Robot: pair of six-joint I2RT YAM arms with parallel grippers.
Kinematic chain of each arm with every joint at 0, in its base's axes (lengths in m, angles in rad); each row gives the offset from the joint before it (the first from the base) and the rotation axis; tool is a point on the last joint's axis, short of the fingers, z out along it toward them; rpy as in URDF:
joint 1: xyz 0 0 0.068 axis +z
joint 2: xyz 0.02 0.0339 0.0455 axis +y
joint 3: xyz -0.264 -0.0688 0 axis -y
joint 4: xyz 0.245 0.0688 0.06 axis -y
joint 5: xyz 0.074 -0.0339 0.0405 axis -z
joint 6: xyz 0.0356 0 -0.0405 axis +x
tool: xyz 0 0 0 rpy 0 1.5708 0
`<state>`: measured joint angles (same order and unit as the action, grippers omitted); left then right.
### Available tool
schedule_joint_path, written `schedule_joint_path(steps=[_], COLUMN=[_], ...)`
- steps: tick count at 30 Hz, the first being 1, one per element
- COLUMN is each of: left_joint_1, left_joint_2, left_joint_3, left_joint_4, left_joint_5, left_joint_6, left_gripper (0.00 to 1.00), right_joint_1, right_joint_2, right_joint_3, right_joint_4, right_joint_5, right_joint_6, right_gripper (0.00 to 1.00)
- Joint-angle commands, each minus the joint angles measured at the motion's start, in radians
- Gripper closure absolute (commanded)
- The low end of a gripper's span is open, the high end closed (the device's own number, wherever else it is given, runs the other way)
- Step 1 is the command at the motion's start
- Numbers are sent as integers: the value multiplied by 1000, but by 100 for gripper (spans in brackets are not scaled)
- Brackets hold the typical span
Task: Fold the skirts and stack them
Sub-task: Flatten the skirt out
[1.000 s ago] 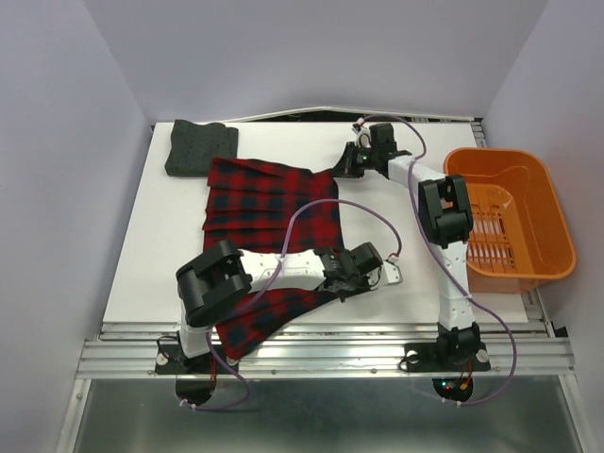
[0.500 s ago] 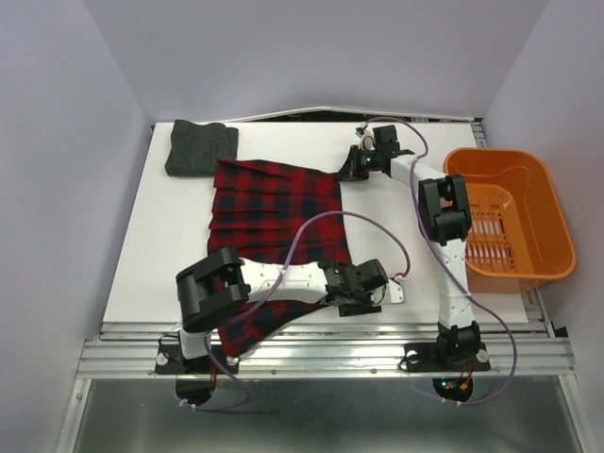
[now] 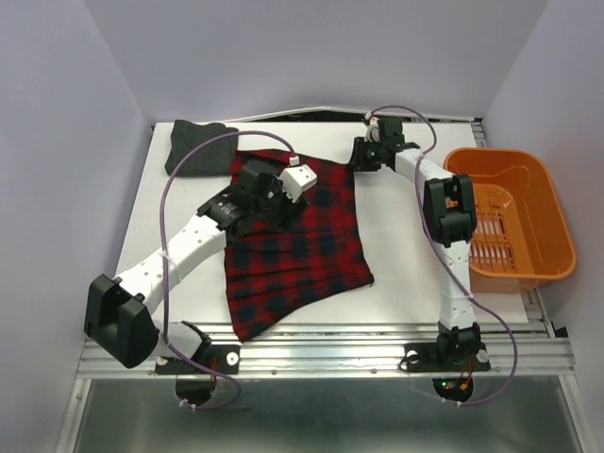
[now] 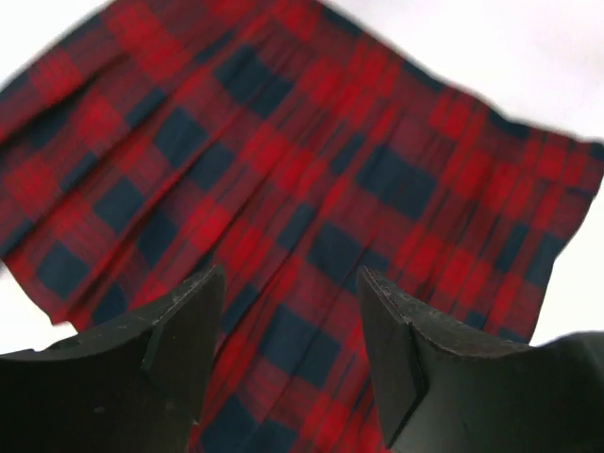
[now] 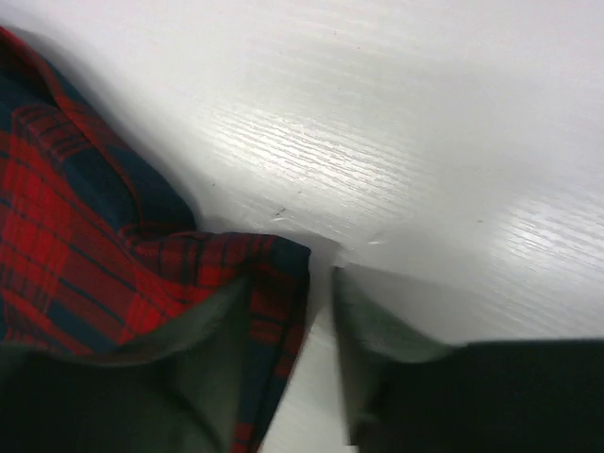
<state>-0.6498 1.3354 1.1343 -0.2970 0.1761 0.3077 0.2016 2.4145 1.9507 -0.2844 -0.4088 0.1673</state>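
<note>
Plaid skirt (image 3: pixel 302 255) on wht table (image 3: pixel 175 241), lilac walls (image 3: pixel 311 52)

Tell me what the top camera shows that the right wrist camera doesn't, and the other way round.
Only the top view: the grey skirt at the far left corner, the orange basket at the right, and the left tool above the plaid skirt. Only the right wrist view: the right tool with jaws slightly apart, one finger at the plaid corner, the other over bare table. Both: the plaid skirt, the table, the right tool.
</note>
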Motion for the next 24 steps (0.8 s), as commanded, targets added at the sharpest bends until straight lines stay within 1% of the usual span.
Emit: schedule_joint_path(steps=[1, 2, 4, 5, 6, 7, 9, 11, 12, 13, 14, 15, 16, 17, 18, 19, 20, 21, 22, 23, 24], left_joint_1=[78, 90, 130, 139, 147, 159, 170, 185, 191, 203, 211, 225, 242, 268, 271, 271, 271, 269, 271, 269, 268], left_joint_2=[33, 41, 64, 70, 83, 94, 148, 189, 238, 261, 287, 312, 309, 273, 237, 194, 142, 42, -5, -51, -111], left_joint_3=[-85, -111, -134, -149, -175, -186, -186, -177, -160, -144, -101, -81, -62, -39, -39, -48, -62, -99, -114, -129, -148], left_joint_4=[-93, -97, -117, -114, -114, -111, -116, -111, -108, -123, -134, -140, -158, -172, -191, -201, -212, -229, -284, -313, -389], left_joint_5=[138, 141, 181, 181, 181, 183, 178, 152, 145, 154, 152, 151, 184, 201, 198, 197, 197, 197, 201, 198, 197], left_joint_6=[45, 50, 82, 83, 87, 93, 103, 120, 125, 158, 174, 180, 194, 236, 264, 296, 335, 411, 451, 482, 520], left_gripper=[32, 32, 34, 35, 36, 37, 38, 38, 38, 38, 38, 38, 35, 33, 26, 16, 13, 12, 9, 8, 7], right_joint_1=[-19, -19, -19, -19, -19, -19, -19, -19, -19, -8, -8, -8, -8, -8, -8, -8, 1, 1, 15, 54, 82], right_joint_2=[-38, -55, -95, -116, -161, -184, -260, -323, -356, -418, -449, -480, -539, -575, -610, -688, -733, -777, -820, -900, -937], right_joint_3=[103, 106, 82, 71, 53, 45, 7, -45, -74, -129, -157, -188, -250, -289, -332, -430, -482, -531, -577, -622, -704], right_joint_4=[-81, -91, -101, -107, -128, -146, -203, -246, -300, -336, -375, -456, -493, -562, -588, -604, -611, -610, -610, -610, -613], right_joint_5=[59, 47, 4, -7, -15, -47, -74, -143, -169, -215, -223, -234, -249, -246, -233, -223, -213, -203, -182, -168, -142], right_joint_6=[-58, -58, -68, -74, -100, -113, -155, -227, -315, -363, -414, -528, -582, -698, -750, -790, -823, -886, -914, -937, -980], right_gripper=[44, 27, 20, 18, 14, 13, 12, 13, 13, 13, 14, 15, 15, 16, 16, 18, 18, 20, 21, 22, 23])
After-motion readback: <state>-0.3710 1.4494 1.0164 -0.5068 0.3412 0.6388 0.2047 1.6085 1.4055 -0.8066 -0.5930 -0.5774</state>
